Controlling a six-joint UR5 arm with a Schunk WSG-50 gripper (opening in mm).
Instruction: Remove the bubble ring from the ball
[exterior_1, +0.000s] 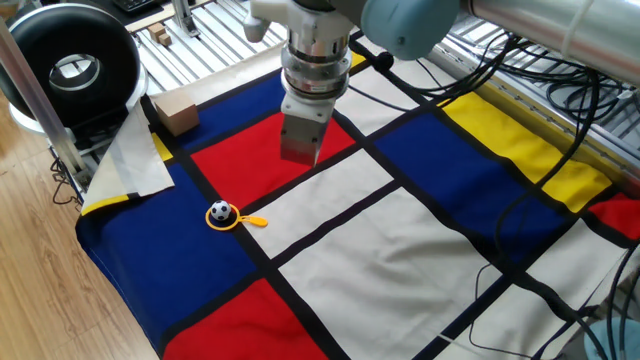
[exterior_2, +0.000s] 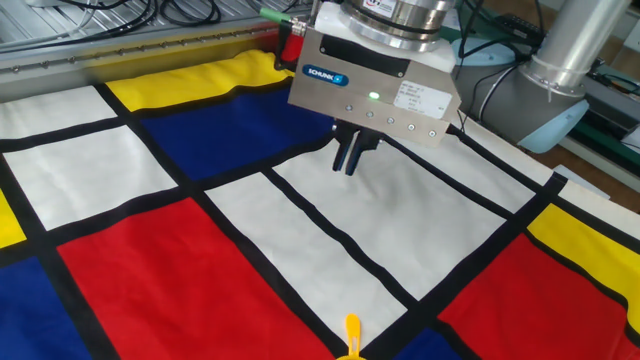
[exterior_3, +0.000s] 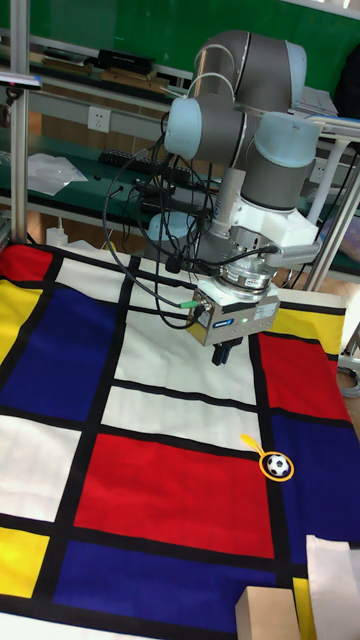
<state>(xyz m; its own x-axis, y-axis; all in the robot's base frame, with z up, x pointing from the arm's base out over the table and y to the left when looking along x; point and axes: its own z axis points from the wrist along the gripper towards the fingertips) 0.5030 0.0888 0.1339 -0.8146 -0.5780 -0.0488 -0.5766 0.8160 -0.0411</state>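
Observation:
A tiny black-and-white ball (exterior_1: 222, 211) sits on a blue patch of the cloth, with the yellow-orange bubble ring (exterior_1: 254, 222) lying flat around it. The tall fixed view shows the same ball (exterior_3: 278, 465) inside the ring (exterior_3: 248, 441). In the other fixed view only the ring's handle (exterior_2: 351, 329) shows at the bottom edge, and the ball is out of view. My gripper (exterior_1: 298, 156) hangs above the red and white patches, well away from the ball. Its fingers (exterior_2: 342, 158) point down and are slightly apart, holding nothing (exterior_3: 222, 352).
A cardboard block (exterior_1: 174, 113) lies at the cloth's far corner, next to a folded white sheet (exterior_1: 130, 160). A black round device (exterior_1: 70, 65) stands beyond the table edge. Cables (exterior_1: 560, 95) run along the right side. The checked cloth (exterior_1: 420, 250) is wrinkled at the right.

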